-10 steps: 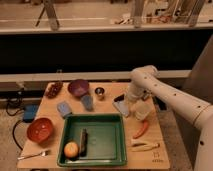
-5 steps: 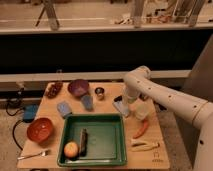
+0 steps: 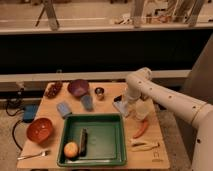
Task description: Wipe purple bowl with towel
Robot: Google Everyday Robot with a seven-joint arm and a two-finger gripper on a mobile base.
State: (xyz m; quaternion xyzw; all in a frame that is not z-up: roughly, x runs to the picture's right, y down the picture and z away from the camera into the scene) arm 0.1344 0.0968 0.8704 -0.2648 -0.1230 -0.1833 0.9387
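Surface: wooden table [image 3: 106, 107] across the lower half of the frame, with a dark wall and rails behind
Purple bowl [image 3: 78, 87]: upright near the table's far edge, left of centre, well apart from the gripper
Gripper [image 3: 122, 104]: low over the table right of centre, on a white arm [image 3: 170, 102] reaching in from the right
Grip: cannot tell whether wide, narrow or holding anything
Pale cloth [image 3: 119, 107]: on the table right at the gripper
Blue-grey cloths [image 3: 64, 108]: two, just in front of the purple bowl
Metal cup [image 3: 99, 92]: just right of the purple bowl
Green tray [image 3: 115, 150]: front centre, holding an apple [image 3: 71, 149]
Orange bowl [image 3: 40, 129]: lower left
Carrot [image 3: 141, 129]: right of the tray
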